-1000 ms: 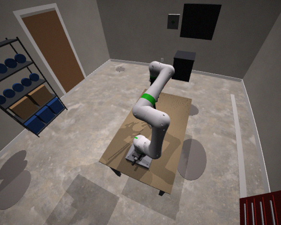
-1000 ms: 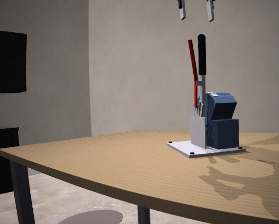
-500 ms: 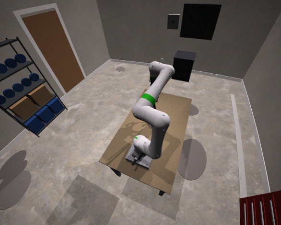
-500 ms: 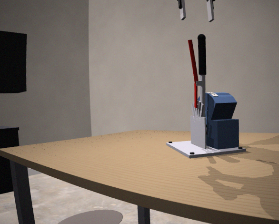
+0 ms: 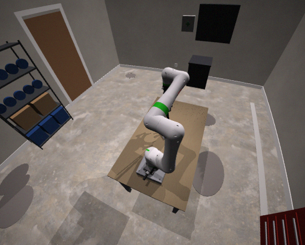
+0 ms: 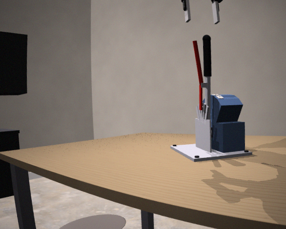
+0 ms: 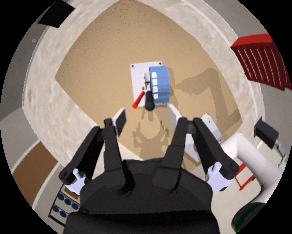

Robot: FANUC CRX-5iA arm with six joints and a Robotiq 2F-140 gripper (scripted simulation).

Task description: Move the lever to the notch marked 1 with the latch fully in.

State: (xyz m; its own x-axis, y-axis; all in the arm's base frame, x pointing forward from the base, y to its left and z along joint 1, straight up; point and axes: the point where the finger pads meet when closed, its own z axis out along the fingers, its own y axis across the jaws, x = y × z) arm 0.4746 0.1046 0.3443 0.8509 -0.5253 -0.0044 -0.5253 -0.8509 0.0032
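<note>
The lever stands upright on a grey baseplate [image 6: 211, 153] well back from the table's front edge. Its black handle [image 6: 207, 55] points straight up and the red bar [image 6: 198, 70] leans away from it on the left, apart at the top. A blue housing [image 6: 227, 122] with small number plates sits on the right of the lever; a grey notched plate [image 6: 203, 131] is at its foot. My gripper [image 6: 201, 13] hangs open and empty directly above the handle and bar, a short gap over their tops. In the wrist view the lever [image 7: 147, 93] lies far below, between my fingers.
The arm [image 5: 164, 122] reaches over the wooden table [image 5: 164, 146] from its near end. A black cabinet [image 5: 200, 71] stands behind the table, a shelf rack [image 5: 23, 91] with boxes at the left wall, a red rack [image 5: 283, 227] at the lower right.
</note>
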